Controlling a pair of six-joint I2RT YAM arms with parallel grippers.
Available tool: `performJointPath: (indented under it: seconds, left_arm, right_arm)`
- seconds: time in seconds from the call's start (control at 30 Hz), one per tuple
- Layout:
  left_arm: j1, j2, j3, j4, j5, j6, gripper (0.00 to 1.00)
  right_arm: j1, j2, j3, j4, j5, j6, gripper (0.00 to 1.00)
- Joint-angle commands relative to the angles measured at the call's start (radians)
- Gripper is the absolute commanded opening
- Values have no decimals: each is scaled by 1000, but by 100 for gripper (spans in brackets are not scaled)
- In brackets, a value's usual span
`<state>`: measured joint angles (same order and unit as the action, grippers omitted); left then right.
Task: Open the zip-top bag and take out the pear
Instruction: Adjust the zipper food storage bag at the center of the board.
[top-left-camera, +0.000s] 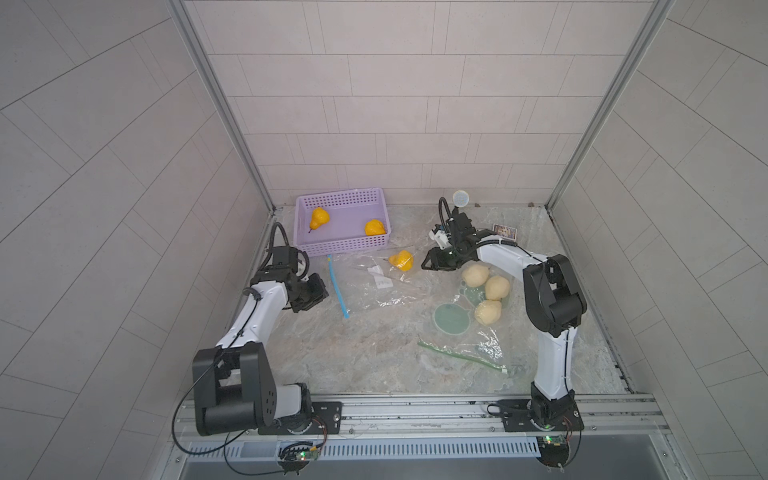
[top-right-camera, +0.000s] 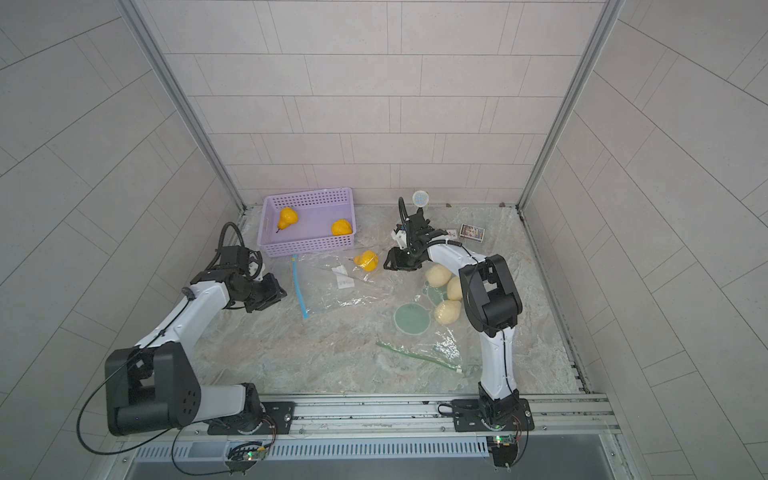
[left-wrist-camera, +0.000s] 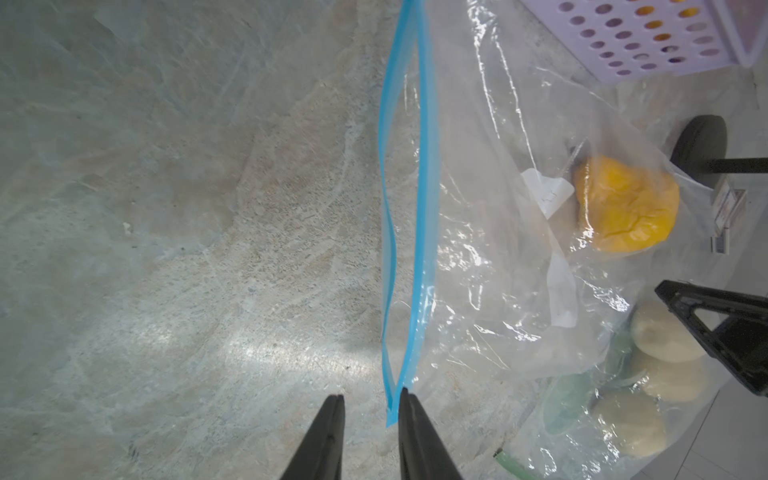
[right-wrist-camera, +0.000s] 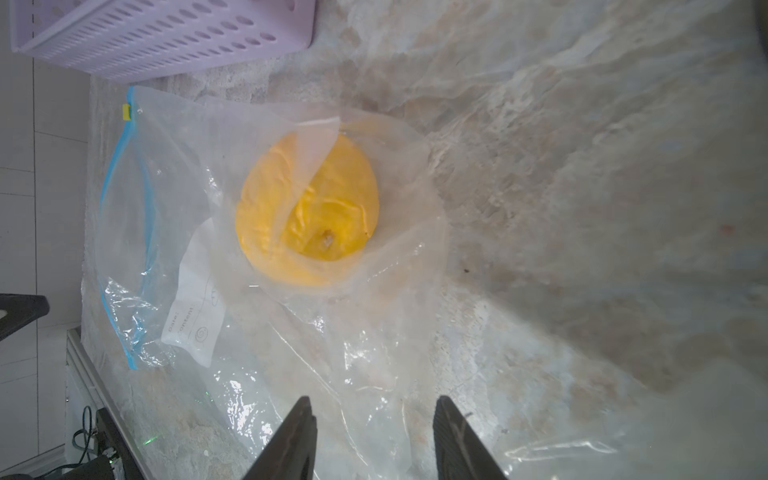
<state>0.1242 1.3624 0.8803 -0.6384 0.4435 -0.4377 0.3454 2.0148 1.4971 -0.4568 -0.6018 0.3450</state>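
A clear zip-top bag (top-left-camera: 374, 291) lies flat on the stone table. Its blue zip strip (top-left-camera: 338, 291) (left-wrist-camera: 424, 208) faces my left arm, and the two sides of the strip stand slightly parted. The yellow pear (top-left-camera: 401, 261) (top-right-camera: 366, 261) (right-wrist-camera: 307, 208) sits inside the bag at its far end. My left gripper (top-left-camera: 322, 291) (left-wrist-camera: 372, 397) is at the near end of the zip with its jaws a little apart. The strip's corner lies just beyond them, untouched. My right gripper (top-left-camera: 428, 263) (right-wrist-camera: 374, 401) hovers open over the bag's plastic beside the pear, holding nothing.
A purple basket (top-left-camera: 345, 245) at the back holds two more yellow pears (top-left-camera: 319, 218). A second clear bag with a green zip (top-left-camera: 461, 355) lies by the right arm, with pale round fruits (top-left-camera: 496, 287) and a green disc (top-left-camera: 452, 318). A small card box (top-left-camera: 505, 231) sits behind.
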Motion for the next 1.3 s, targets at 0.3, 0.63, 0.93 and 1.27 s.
performJointPath:
  seconds: [0.3, 0.63, 0.93, 1.27]
  left_arm:
    - [-24, 220, 27, 293, 78, -153, 34]
    - [-118, 360, 125, 444, 112, -242, 39]
    - [-138, 479, 137, 453, 127, -198, 29]
    - [-175, 499, 88, 509, 71, -192, 26]
  right_arm:
    - [1, 51, 0, 55, -29, -26, 47]
    - [-2, 72, -9, 58, -9, -34, 47]
    - [-23, 124, 18, 32, -2, -31, 42]
    - [-29, 115, 38, 12, -9, -37, 42]
